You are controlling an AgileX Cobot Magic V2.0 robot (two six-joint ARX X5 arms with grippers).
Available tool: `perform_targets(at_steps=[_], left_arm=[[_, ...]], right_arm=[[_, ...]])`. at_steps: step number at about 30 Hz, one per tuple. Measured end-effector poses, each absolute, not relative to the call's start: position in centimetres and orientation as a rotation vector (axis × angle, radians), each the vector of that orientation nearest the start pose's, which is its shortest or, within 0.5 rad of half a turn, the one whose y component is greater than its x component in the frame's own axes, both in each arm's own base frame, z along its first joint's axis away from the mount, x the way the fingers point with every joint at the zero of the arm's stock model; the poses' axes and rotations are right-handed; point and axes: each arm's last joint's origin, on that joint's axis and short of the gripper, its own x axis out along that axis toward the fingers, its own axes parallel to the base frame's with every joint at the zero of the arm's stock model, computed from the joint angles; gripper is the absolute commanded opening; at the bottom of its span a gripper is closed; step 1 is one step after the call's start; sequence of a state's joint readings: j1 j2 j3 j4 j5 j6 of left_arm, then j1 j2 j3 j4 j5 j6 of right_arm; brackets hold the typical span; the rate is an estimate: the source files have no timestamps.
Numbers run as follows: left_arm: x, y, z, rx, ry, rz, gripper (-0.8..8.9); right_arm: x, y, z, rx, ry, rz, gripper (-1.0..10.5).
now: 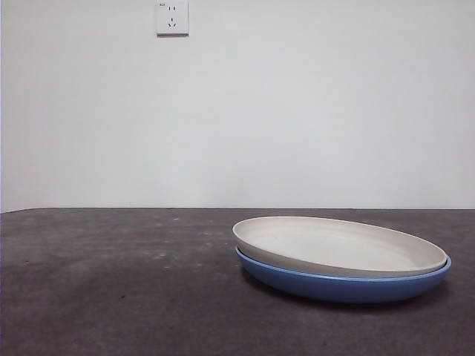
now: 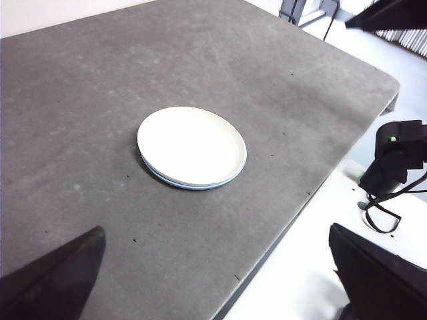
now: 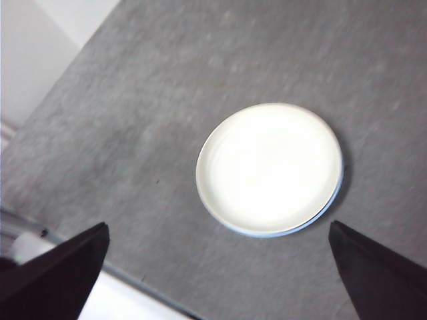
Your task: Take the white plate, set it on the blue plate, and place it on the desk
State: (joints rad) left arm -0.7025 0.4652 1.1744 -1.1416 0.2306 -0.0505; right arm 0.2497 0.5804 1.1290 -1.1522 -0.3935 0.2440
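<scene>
Front view, from left: bare dark grey tabletop (image 1: 111, 289) across the nine o'clock half, a white wall socket (image 1: 172, 18) up at about eleven o'clock on the pale wall (image 1: 297, 111). Toward four o'clock, white plate (image 1: 338, 246) nested in blue plate (image 1: 341, 285), the cream rim sitting a little askew, overhanging the blue one on its nine o'clock side and showing more blue edge at three o'clock. Stack resting flat on the tabletop. No arm in this view.

Left wrist view: left gripper (image 2: 220, 280) high above the tabletop, holding nothing, black fingers (image 2: 57, 277) spread wide apart with a broad gap between them. White plate (image 2: 191, 147) well off from it, only a thin crescent of blue plate (image 2: 175, 182) peeking beneath. Beyond the tabletop's edge, a black device with a green light (image 2: 395, 160) and cable.

Right wrist view: right gripper (image 3: 220, 280) likewise raised and empty, fingers (image 3: 60, 277) splayed wide. White plate (image 3: 270, 167) lying ahead between the finger lines, a sliver of blue plate (image 3: 319, 219) at its rim.
</scene>
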Motion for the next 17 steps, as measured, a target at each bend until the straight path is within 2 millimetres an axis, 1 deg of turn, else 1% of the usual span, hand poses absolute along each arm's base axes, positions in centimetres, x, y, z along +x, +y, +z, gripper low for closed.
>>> perform_targets(at_steps=[4, 6, 9, 12, 17], left_arm=[[1.2, -1.9, 37.4, 0.032, 0.466, -0.901, 5.98], [1.3, -2.0, 37.2, 0.028, 0.471, -0.899, 5.98], [1.4, -2.0, 37.4, 0.014, 0.448, -0.900, 5.98], [1.5, -2.1, 37.6, 0.007, 0.423, -0.903, 5.98], [1.5, -2.2, 37.9, -0.001, 0.396, -0.905, 5.98]], right_arm=[[5.7, 2.7, 37.3, 0.288, 0.724, 0.586, 5.6], [6.2, 2.9, 37.2, 0.292, 0.746, 0.588, 5.6], [7.4, 3.2, 36.7, 0.302, 0.820, 0.573, 5.6], [9.2, 3.6, 35.9, 0.313, 0.941, 0.527, 5.6], [13.6, 4.4, 34.2, 0.282, 1.078, 0.459, 5.6]])
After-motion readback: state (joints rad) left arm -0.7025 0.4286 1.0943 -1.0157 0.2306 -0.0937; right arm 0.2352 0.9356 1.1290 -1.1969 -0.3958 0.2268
